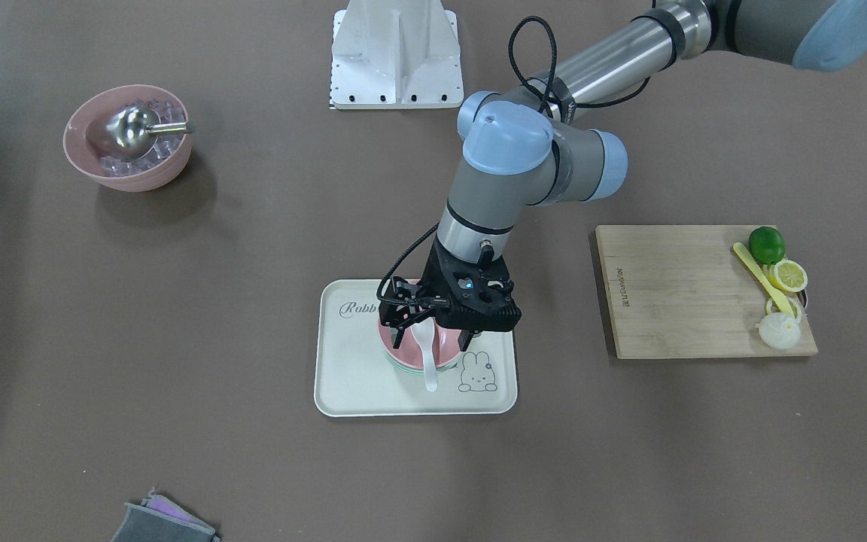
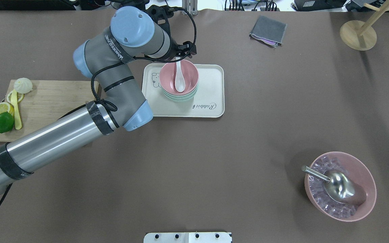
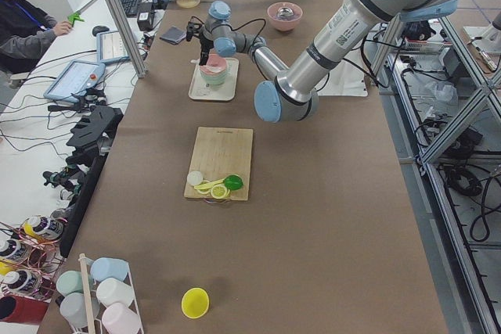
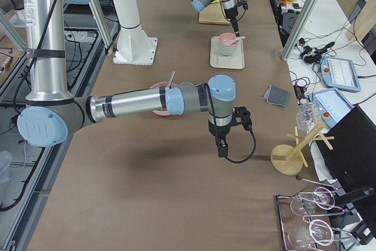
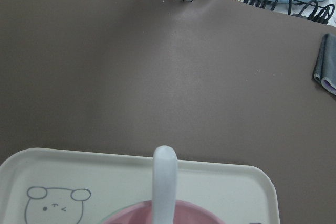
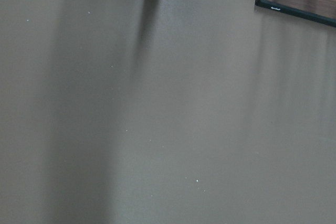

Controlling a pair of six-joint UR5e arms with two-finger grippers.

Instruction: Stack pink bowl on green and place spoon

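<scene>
The pink bowl (image 2: 189, 76) sits nested in the green (image 2: 181, 99) bowl on a cream tray (image 2: 211, 89) with a rabbit drawing. The white spoon (image 2: 180, 82) lies in the pink bowl, scoop down, its handle leaning on the far rim. My left gripper (image 1: 432, 340) hangs just over that handle end with its fingers spread open, apart from the spoon (image 1: 427, 361). The left wrist view shows the handle (image 5: 164, 182) standing free. My right gripper (image 4: 221, 145) hangs over bare table far from the tray; I cannot tell its state.
A larger ridged pink bowl (image 2: 339, 185) holds ice cubes and a metal scoop. A wooden board (image 2: 52, 101) at the left carries a lime, lemon slices and a yellow utensil. A grey cloth (image 2: 268, 31) and a wooden stand (image 2: 358, 33) lie at the far side.
</scene>
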